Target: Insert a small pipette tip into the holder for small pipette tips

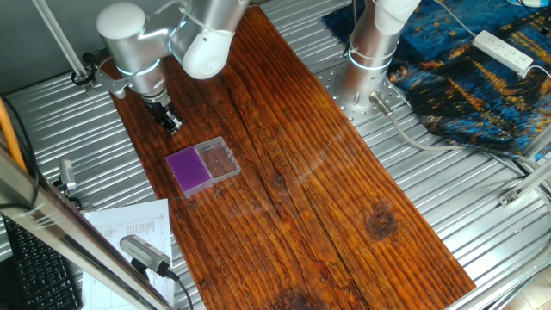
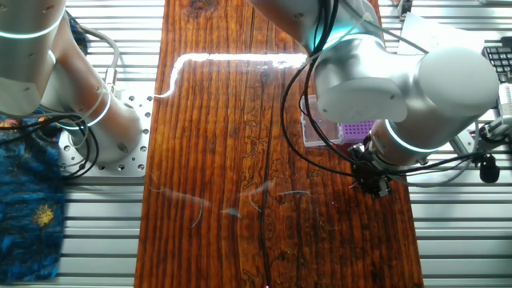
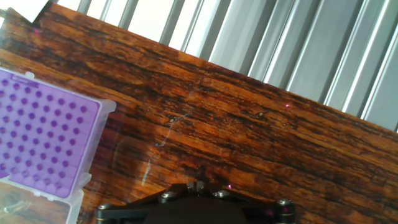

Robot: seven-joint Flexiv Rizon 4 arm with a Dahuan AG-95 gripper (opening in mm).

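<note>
The gripper [image 1: 171, 122] is held beside the holder for small pipette tips [image 1: 188, 169], its opening and any held tip unseen, so alignment over one hole should be favoured.

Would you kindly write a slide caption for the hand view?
Hand view: purple tip holder with rows of holes at left, bare wooden board ahead.
</note>
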